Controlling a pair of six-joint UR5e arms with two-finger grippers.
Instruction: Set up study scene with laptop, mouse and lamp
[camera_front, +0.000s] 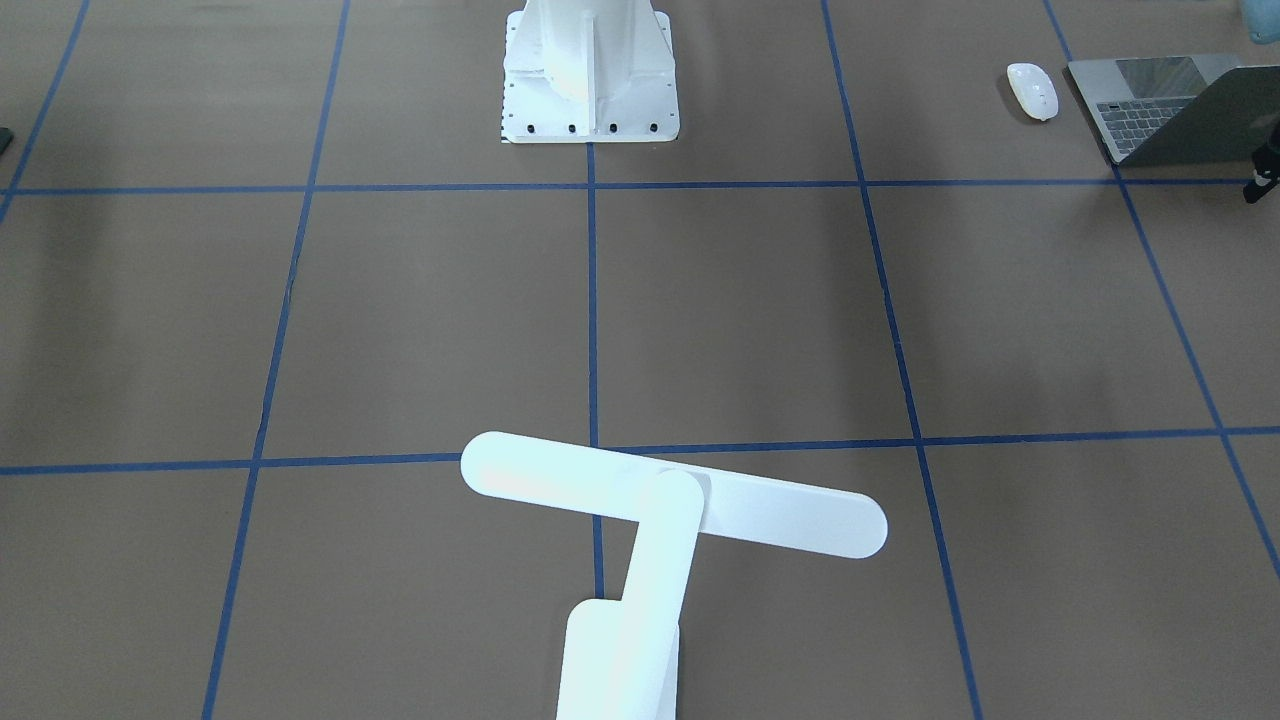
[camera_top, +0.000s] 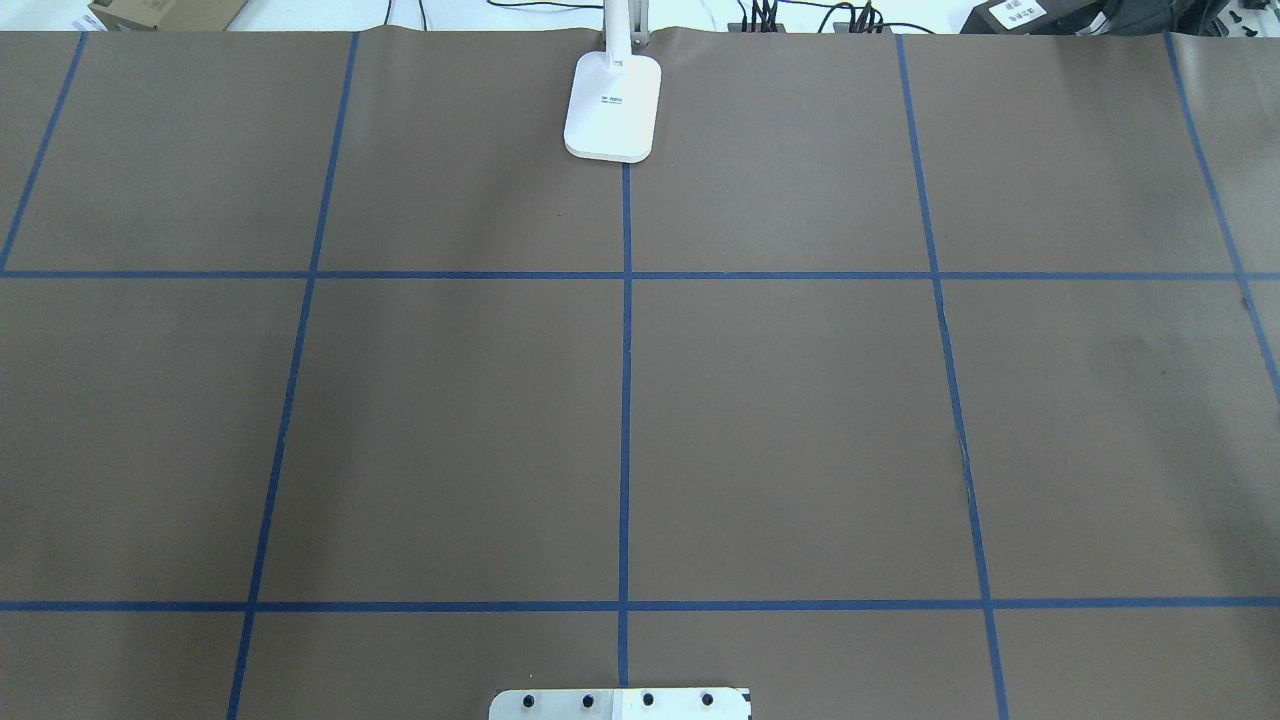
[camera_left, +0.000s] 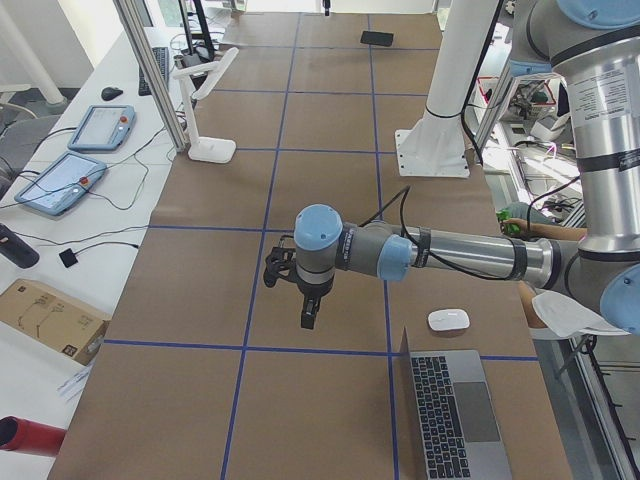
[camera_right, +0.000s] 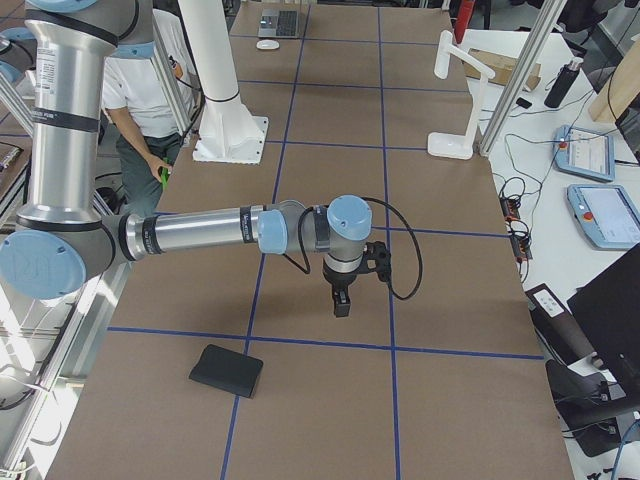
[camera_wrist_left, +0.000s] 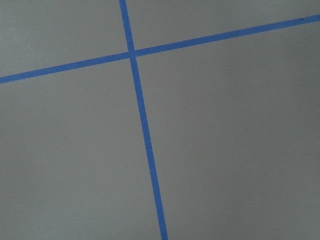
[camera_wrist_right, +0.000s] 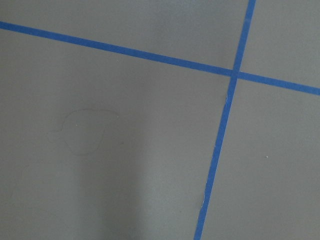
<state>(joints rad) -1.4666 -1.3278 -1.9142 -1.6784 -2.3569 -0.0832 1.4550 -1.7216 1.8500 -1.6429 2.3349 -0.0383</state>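
**Both arms hang over bare paper; the study things lie apart**

Front-facing view: the lamp (camera_front: 670, 497) stands at the operators' edge of the tabletop (camera_front: 740, 310), its bar head lying across the centre tape line. The mouse (camera_front: 1032, 90) lies just beside the open laptop (camera_front: 1165, 110) in the corner on the robot's left, well apart from the lamp. I judge the scene not yet gathered.

Overhead view: only the lamp's base at the far edge and the pedestal (camera_top: 620, 703) plate show. No arm is in view.

Left-end view: the left arm (camera_left: 450, 255) stretches low and level, its wrist bent so the left jaws point straight down over bare paper. They are near the laptop and mouse but touch neither, which is likely a ready pose. I cannot tell whether they are open or closed.

Right-end view: the right arm (camera_right: 200, 232) holds a matching pose, with the right jaws pointing down near a black mat (camera_right: 227, 370). Their state cannot be told either.

Wrist views: both show only brown paper and crossing blue tape (camera_wrist_left: 145, 130), with no jaws and no object.
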